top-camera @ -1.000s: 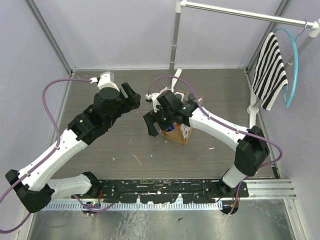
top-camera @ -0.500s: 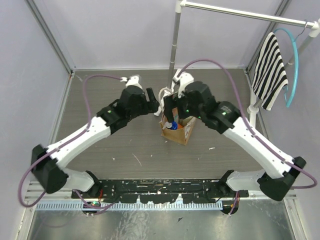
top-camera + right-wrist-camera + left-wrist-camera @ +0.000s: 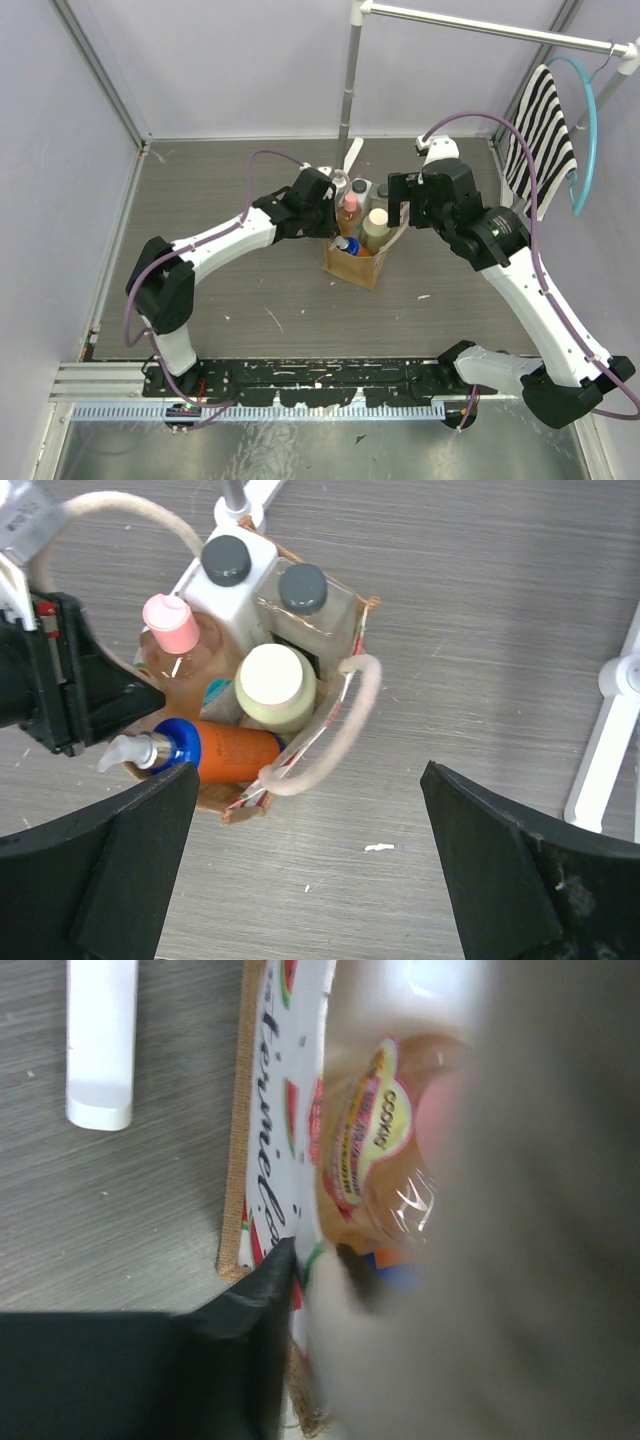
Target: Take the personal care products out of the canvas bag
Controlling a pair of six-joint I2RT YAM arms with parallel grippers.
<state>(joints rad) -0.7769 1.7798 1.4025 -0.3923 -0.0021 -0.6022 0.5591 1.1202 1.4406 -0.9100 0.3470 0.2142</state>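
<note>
Hovering with its jaws spread wide, the right gripper (image 3: 310,772) hangs above the bag (image 3: 360,268) — but the left gripper (image 3: 326,205) (its grip cannot be told) sits nearer, just beside the upright peach bottle (image 3: 348,212) inside.

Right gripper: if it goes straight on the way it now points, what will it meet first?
Likely the near handle loop of the canvas bag, then the cream bottle with beige cap; depth is unclear.
</note>
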